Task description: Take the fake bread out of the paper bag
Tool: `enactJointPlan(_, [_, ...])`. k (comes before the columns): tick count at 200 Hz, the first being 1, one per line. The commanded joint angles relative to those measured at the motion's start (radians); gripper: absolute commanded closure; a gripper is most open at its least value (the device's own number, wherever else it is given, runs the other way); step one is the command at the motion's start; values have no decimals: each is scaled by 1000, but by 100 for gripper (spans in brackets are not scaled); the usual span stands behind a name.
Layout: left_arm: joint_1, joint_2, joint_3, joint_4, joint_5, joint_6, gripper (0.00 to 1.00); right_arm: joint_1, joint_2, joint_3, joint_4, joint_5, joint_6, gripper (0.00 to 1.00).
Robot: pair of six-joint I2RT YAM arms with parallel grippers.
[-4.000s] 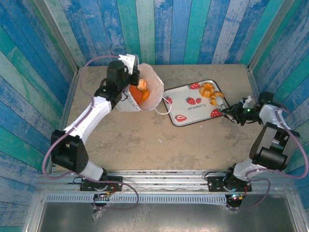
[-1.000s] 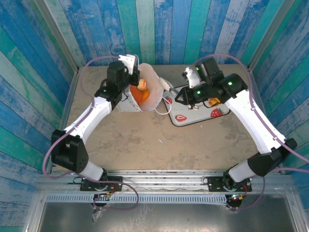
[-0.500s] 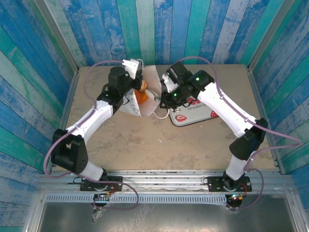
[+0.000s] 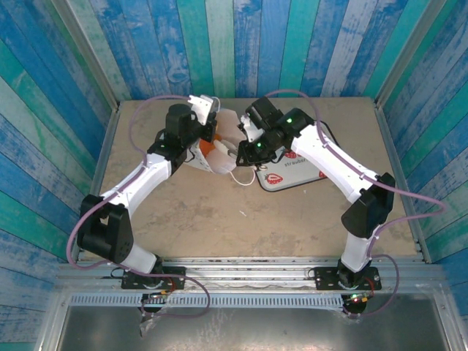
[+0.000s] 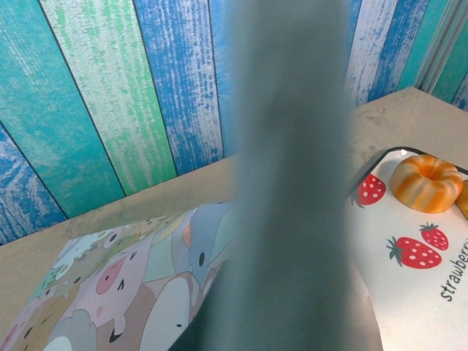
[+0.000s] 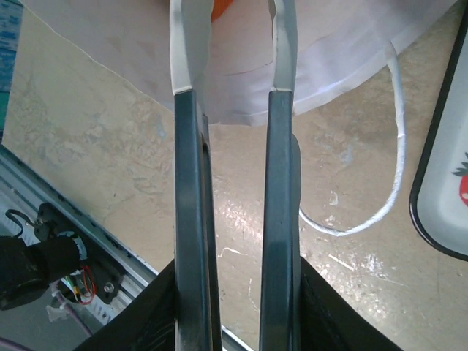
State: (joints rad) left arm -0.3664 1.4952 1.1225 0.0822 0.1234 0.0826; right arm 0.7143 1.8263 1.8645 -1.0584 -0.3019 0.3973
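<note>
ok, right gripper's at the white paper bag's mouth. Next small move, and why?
Probably widen the right gripper and ease it into the white paper bag: its fingers stand narrowly apart, empty, the glossy orange fake bread lies just beyond their tips, and the left gripper pinches the bag's rim.

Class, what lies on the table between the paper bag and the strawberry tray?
In the right wrist view, a white cord handle loops across bare tabletop between the paper bag and the tray.
</note>
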Motion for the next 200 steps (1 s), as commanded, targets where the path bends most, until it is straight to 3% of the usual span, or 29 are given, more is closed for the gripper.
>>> enactJointPlan(1, [3,-60,1,-7,18,14,100,9,17,-15,60,-32,12,61])
enactJointPlan(200, [3,-181,23,-60,213,160,100,-43,-124,-219,214,-80,-14,57])
